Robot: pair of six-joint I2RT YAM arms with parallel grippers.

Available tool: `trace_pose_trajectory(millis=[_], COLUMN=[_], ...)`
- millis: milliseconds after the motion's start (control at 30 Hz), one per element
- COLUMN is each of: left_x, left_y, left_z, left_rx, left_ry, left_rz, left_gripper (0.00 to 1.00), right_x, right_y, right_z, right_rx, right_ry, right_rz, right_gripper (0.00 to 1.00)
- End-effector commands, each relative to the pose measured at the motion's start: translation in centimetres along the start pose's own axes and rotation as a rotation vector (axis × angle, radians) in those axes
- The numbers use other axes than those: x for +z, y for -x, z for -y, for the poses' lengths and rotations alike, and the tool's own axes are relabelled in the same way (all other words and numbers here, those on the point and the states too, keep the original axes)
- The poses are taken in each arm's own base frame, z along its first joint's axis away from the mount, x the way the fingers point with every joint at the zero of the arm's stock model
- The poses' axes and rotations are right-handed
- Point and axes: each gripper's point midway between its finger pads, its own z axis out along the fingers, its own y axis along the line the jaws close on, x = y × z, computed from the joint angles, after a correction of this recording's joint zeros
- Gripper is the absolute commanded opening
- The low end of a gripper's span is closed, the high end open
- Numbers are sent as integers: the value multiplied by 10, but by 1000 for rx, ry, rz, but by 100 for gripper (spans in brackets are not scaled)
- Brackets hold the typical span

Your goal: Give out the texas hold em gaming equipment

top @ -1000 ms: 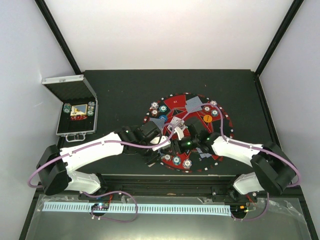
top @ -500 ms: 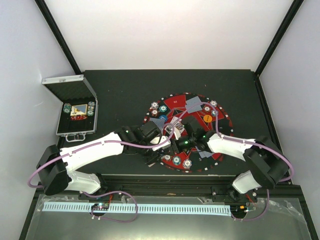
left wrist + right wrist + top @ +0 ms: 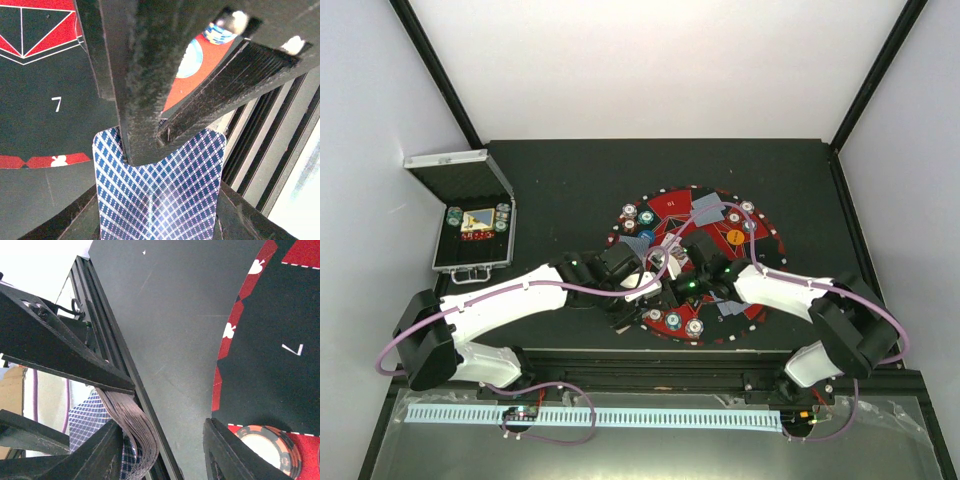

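Over the near rim of the round red-and-black mat [image 3: 672, 204], the two arms meet. The left gripper [image 3: 159, 192] is clamped on a small pack of playing cards [image 3: 165, 170]. The blue-checked backs face its camera, and the pack is gripped by its side edges and reaches past the fingertips. The right wrist view shows the same pack edge-on, fanned and bowed, above the table's near rail.

The right gripper [image 3: 161, 422] has its jaws standing apart with nothing pinched. The pack's edge lies just beside its left finger [image 3: 100, 450]; whether the two touch cannot be told. By its other finger a red-edged chip [image 3: 265, 445] lies flat on the mat.

From above, three near chip stacks [image 3: 672, 320] sit along the mat's near rim, just beyond the grippers' near side. Farther in lie a blue button [image 3: 647, 235] to the left and an orange button [image 3: 734, 237] to the right. Beyond them are face-down grey cards [image 3: 708, 208] and far chip stacks [image 3: 630, 212] along the far rim.

On the black table [image 3: 570, 180], well to the left, stands the silver case [image 3: 455, 175] with its lid raised. More chips [image 3: 454, 215] sit in its foam.
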Motion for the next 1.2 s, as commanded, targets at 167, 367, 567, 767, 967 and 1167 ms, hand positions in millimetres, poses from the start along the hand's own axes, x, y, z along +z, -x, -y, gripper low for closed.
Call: trace_pose_trajectory(millis=[167,367,567,767,967,1167], left_x=[-10,-11,-10,-10,-10,-9], left_y=[12,12,12,12,12,12], left_z=[6,6,5,5,5,5], left_rx=[23,23,22,23,22,22], left_ry=[-19,-20,-18,-17,-15,-16], left_rz=[58,63,60,59,58,56], left_gripper=[50,50,50,50,50,50], right_x=[-7,-10,-14,-18,-20,-25], right_y=[0,2,2,5,5,8], right_z=[11,10,6,-1,-2,-5], right_rx=[5,2,-5,-6,-9,-10], right_ry=[-79,-74,-66,-37,-29,-10], right_rz=[10,13,17,23,20,32], right_gripper=[40,36,31,27,21,12])
